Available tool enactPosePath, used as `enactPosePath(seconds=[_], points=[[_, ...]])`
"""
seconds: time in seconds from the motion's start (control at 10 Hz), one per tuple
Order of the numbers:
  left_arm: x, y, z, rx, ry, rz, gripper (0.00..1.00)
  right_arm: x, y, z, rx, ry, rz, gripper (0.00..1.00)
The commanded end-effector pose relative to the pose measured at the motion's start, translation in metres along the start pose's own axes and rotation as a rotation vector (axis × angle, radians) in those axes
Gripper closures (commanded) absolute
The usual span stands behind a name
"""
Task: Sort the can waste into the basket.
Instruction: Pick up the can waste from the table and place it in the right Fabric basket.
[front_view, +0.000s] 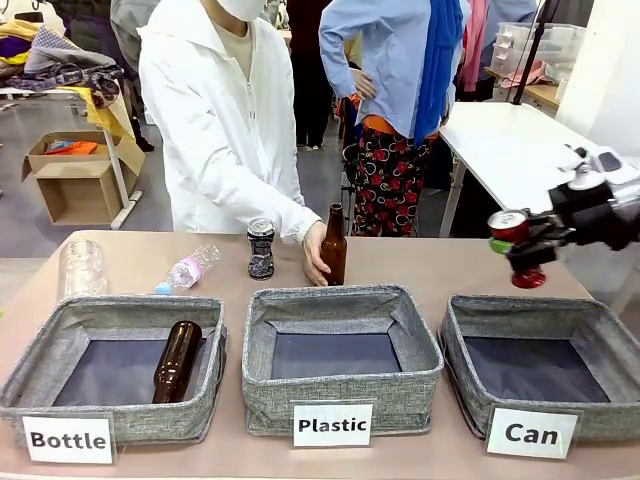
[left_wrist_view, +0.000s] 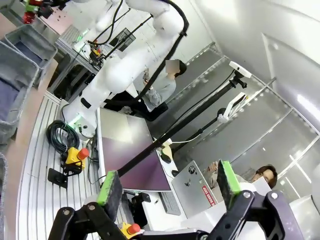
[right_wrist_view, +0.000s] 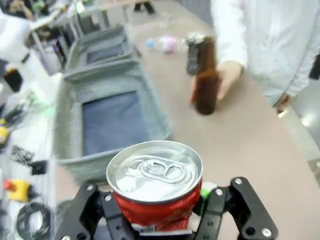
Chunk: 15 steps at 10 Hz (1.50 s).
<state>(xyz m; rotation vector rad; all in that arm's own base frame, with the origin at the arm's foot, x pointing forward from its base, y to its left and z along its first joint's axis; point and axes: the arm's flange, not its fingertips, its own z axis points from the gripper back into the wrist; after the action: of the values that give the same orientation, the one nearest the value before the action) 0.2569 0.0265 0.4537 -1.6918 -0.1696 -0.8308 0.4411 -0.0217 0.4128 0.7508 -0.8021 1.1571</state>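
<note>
The left pincer (left_wrist_view: 169, 182) gapes wide, empty. Well left of the right pincer (front_view: 520, 252), the black can (front_view: 261, 248) stands beside a person's hand (front_view: 316, 255). The right pincer grips the red can (front_view: 509, 227), the Can basket (front_view: 610, 420) below it.

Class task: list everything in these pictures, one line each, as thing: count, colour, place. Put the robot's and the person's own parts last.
baskets: 3, grey, row along near edge: Bottle basket, Plastic basket, Can basket.
glass bottles: 2, brown; one lying in Bottle basket, one upright at far side.
plastic bottles: 2, clear; one lying, one upright, far left.
black can: 1, black and silver, upright beside the standing bottle.
red can: 1, red, in the air at the table's right end.
table: 1, tan.
person's hand: 1, on the standing bottle.
right gripper: 1, black, shut on red can.
left gripper: 1, black with green pads, open, empty.
</note>
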Motion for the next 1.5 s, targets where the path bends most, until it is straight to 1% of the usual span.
enactPosePath(seconds=[0.0, 0.1, 0.2, 0.4, 0.6, 0.7, 0.9, 1.0, 1.1, 1.2, 1.3, 1.4], points=[[0.001, -0.002, 0.0, -0.017, -0.011, -0.017, 0.0, 0.003, 0.057, 0.031, 0.011, 0.118, -0.033, 1.0], [0.001, -0.002, 0.0, -0.017, -0.011, -0.017, 0.0, -0.005, 0.077, 0.029, 0.06, 0.247, 0.002, 1.0], [0.001, -0.002, 0.0, -0.017, -0.011, -0.017, 0.0, -0.012, 0.088, 0.017, 0.077, 0.375, 0.078, 1.0], [0.001, -0.002, 0.0, -0.017, -0.011, -0.017, 0.0, -0.023, 0.075, -0.005, -0.007, 0.531, 0.087, 1.0], [0.001, -0.002, 0.0, -0.017, -0.011, -0.017, 0.0, -0.024, 0.063, -0.016, -0.048, 0.554, 0.094, 1.0], [0.001, -0.002, 0.0, -0.017, -0.011, -0.017, 0.0, -0.024, 0.057, -0.021, -0.118, 0.577, 0.085, 1.0], [0.001, -0.002, 0.0, -0.017, -0.011, -0.017, 0.0, -0.025, 0.047, -0.036, -0.136, 0.621, 0.115, 1.0], [0.001, -0.002, 0.0, -0.017, -0.011, -0.017, 0.0, -0.026, 0.047, -0.04, -0.121, 0.637, 0.116, 0.73], [0.0, 0.0, 0.0, -0.001, 0.0, 0.001, 0.0, -0.026, 0.045, -0.041, -0.128, 0.651, 0.117, 0.41], [-0.005, -0.02, 0.009, 0.131, -0.022, 0.009, 0.0, -0.029, 0.045, -0.04, -0.122, 0.65, 0.116, 0.14], [-0.011, -0.046, 0.028, 0.207, -0.065, 0.001, 0.0, -0.032, 0.045, -0.039, -0.116, 0.651, 0.112, 0.0], [-0.019, -0.073, 0.056, 0.334, -0.154, -0.016, 0.0, -0.034, 0.043, -0.039, -0.118, 0.644, 0.107, 0.0]])
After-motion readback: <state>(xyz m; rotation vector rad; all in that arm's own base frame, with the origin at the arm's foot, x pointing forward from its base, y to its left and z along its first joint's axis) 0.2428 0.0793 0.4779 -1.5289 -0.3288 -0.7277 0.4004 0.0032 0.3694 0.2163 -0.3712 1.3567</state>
